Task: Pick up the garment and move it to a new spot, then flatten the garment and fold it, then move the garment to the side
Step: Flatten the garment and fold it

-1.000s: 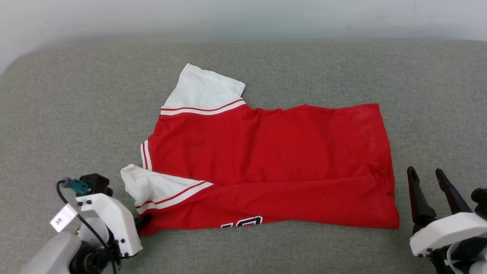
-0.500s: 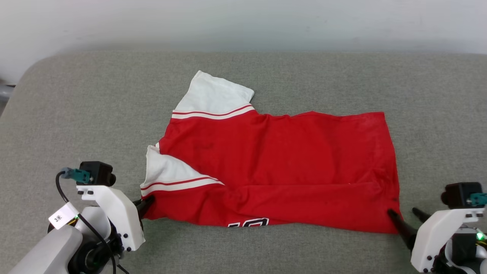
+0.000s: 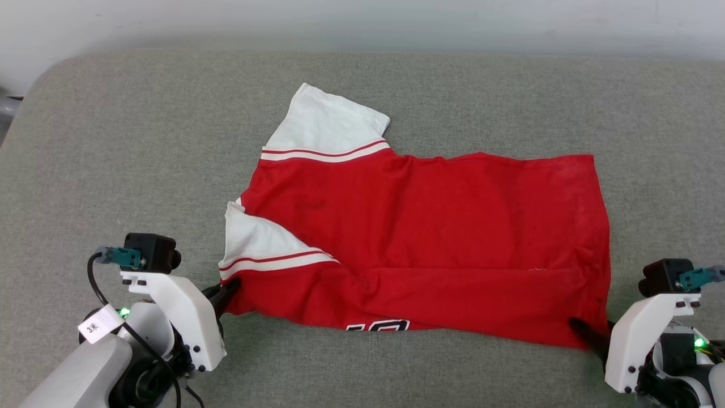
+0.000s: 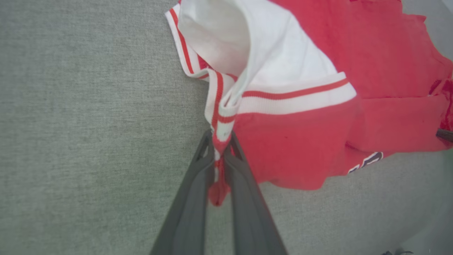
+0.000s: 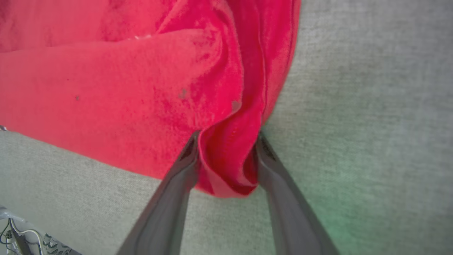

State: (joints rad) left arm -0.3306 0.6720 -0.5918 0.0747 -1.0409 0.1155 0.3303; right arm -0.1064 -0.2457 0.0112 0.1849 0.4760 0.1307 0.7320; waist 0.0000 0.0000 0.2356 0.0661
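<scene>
One garment (image 3: 430, 226), left hand (image 4: 219, 137) clamped on its corner, right hand (image 5: 226, 137) apart around its hem, tag (image 3: 95, 327) reading 3米

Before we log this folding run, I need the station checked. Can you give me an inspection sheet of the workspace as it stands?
Surface: grey woven pad, rounded at its far-left corner.
Job's things: garment, red with white sleeves, lying spread out, near edge doubled over, part of a black number showing.
Clutter: nothing seen.
Grippers: left claw shut on the garment's sleeve-end corner; right claw open, fingers either side of the bunched hem corner.
Cables: black cable looped beside the left wrist camera.
Surroundings: pale wall behind the pad.
</scene>
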